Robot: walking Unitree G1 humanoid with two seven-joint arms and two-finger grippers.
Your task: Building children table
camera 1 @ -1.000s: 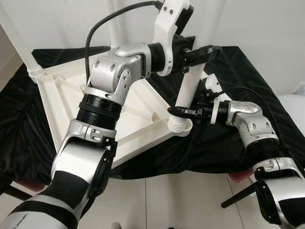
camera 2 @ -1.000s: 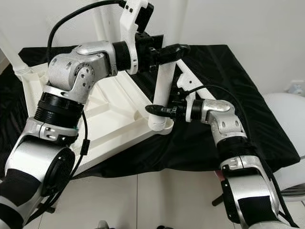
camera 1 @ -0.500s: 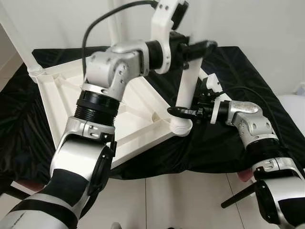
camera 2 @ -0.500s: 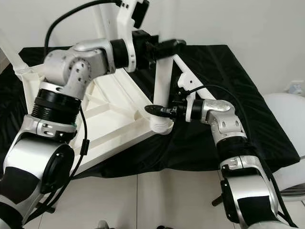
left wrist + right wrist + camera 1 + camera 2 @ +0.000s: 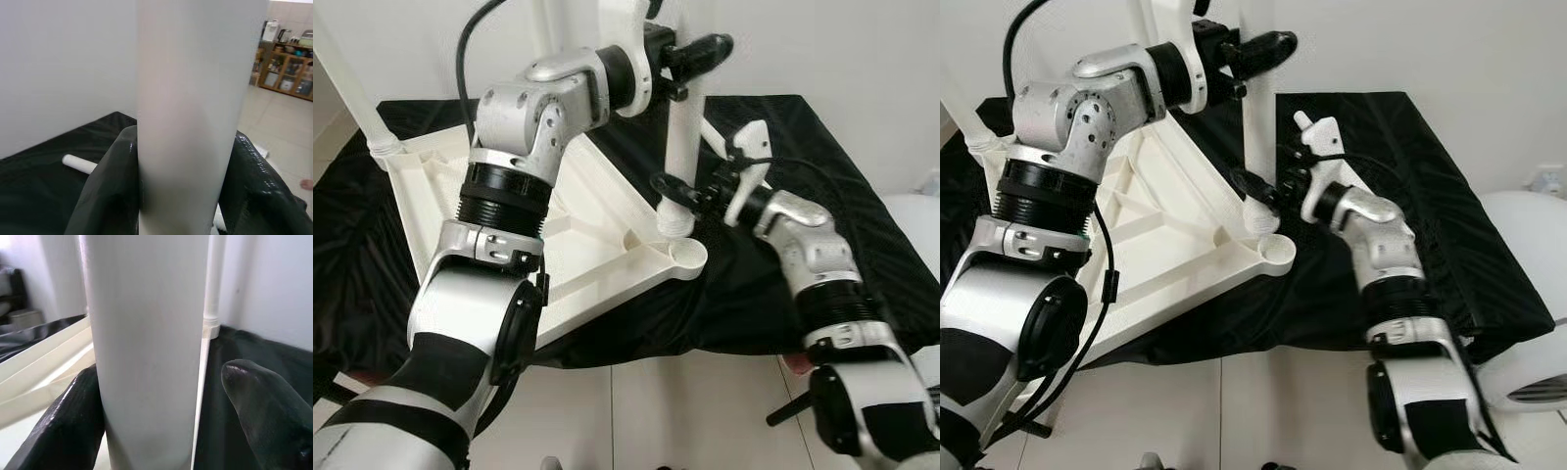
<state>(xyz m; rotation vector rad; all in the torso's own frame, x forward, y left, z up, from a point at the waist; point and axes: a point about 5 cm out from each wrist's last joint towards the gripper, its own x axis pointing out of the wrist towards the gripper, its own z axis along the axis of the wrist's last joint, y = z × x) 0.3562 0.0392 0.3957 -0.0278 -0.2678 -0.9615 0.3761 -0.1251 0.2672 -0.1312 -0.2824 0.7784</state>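
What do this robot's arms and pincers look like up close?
Both arms are silver metal segments with rounded elbow housings, joined by ribbed black rings. White plastic brackets sit at the wrists, and a black cable loops along each arm. The left pincer and right pincer each end in two long, glossy black fingers.
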